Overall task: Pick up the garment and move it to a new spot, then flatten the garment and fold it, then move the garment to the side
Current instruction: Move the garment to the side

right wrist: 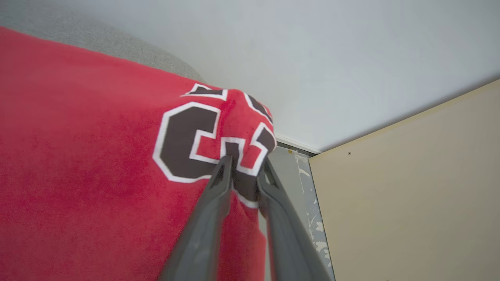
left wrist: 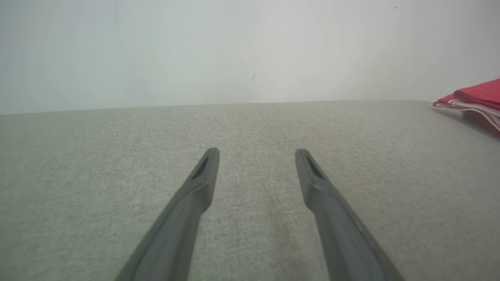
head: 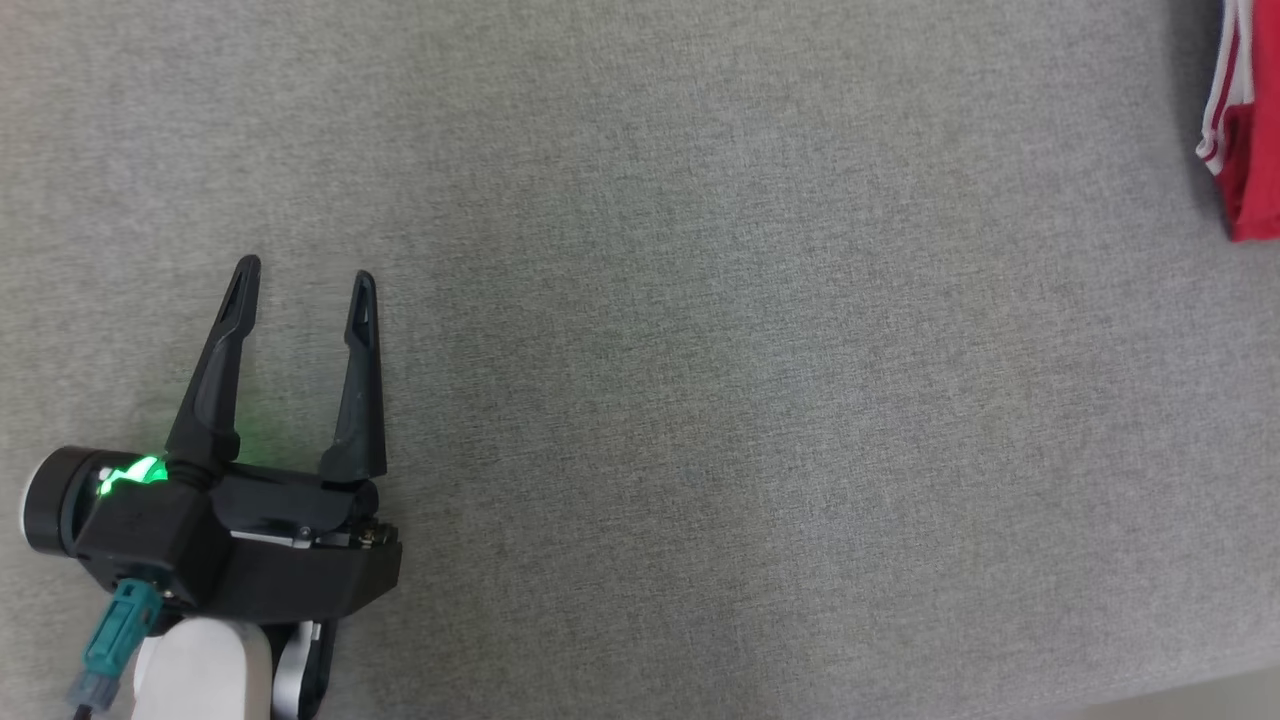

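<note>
The garment is red with white trim and lies folded at the far right edge of the grey surface. In the left wrist view the garment shows as a flat stack at the right. My left gripper rests open at the lower left, far from it, and nothing sits between its fingers. In the right wrist view my right gripper pinches a raised fold of the garment at its dark number print, with cloth between the nearly closed fingers.
A pale wall stands behind the grey surface. A beige panel and a strip of floor lie beyond the garment's edge in the right wrist view. The surface's near edge shows at the lower right.
</note>
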### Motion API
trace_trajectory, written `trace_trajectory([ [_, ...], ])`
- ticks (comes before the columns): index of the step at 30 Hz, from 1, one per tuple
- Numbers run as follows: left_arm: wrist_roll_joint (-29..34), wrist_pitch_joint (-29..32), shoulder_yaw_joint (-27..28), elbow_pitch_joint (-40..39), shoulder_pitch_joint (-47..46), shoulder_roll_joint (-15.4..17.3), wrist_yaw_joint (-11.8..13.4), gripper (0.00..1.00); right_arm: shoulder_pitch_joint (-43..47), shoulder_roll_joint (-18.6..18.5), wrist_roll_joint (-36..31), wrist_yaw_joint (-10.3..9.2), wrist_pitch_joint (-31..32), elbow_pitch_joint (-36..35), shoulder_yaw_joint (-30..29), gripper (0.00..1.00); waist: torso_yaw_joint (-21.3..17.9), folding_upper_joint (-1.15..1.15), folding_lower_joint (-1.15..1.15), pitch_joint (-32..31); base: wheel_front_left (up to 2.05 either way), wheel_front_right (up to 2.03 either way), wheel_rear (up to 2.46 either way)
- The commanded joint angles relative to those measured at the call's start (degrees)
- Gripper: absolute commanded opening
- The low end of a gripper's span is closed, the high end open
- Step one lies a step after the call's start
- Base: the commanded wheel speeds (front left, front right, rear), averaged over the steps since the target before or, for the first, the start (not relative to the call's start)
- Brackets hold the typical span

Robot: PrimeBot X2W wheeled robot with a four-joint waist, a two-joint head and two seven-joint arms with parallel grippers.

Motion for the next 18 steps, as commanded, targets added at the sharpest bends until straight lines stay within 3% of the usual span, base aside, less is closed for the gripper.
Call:
trace_trajectory([
  [1, 0.11, 0.0, 0.23, 0.29, -0.17, 0.13, 0.19, 1.0, -1.51, 0.36, -0.91, -0.18, -1.07, 0.85, -0.24, 1.0, 0.41, -0.01, -0.01, -0.68, 0.0, 0.0, 0.0],
  [8, -1.48, 0.0, 1.88, 2.28, 2.55, -0.24, 0.63, 1.0, -3.02, 4.86, -0.6, -0.18, -7.8, 3.48, -1.53, 1.0, 1.22, -0.01, -0.01, -6.88, 0.0, 0.0, 0.0],
  [18, -2.86, 0.0, 5.87, 5.21, 10.71, -0.6, 1.34, 1.0, 3.06, 12.79, 0.85, -0.19, -13.99, -0.94, -2.96, 1.0, 2.8, -0.01, -0.01, -19.62, 0.0, 0.0, 0.0],
])
